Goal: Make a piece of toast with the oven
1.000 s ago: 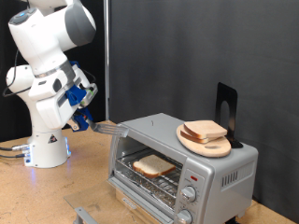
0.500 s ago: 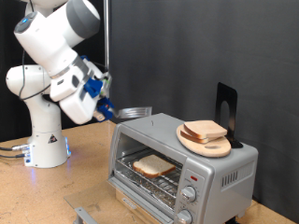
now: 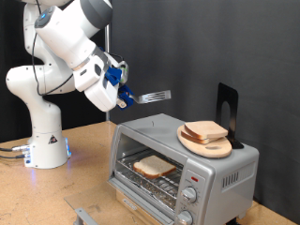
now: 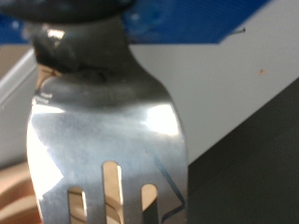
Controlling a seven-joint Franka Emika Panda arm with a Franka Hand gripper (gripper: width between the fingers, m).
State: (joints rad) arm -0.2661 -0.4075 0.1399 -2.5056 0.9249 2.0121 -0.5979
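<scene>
One hand (image 3: 127,95) gripping one spatula (image 3: 155,96), raised higher than before above oven (image 3: 184,165), door open, one toast (image 3: 154,167) on rack inside, two slices (image 3: 204,132) on board (image 3: 205,143) atop oven.

Robot arm (image 3: 58,56): glossy white rounded shells, dark grey joint caps. Conical white base (image 3: 45,148) bearing a small dark triangular mark, with a blue glow low on the exterior view's left side and dark cables trailing from it. Gripper (image 3: 125,95): blue fingers, black parts.
</scene>
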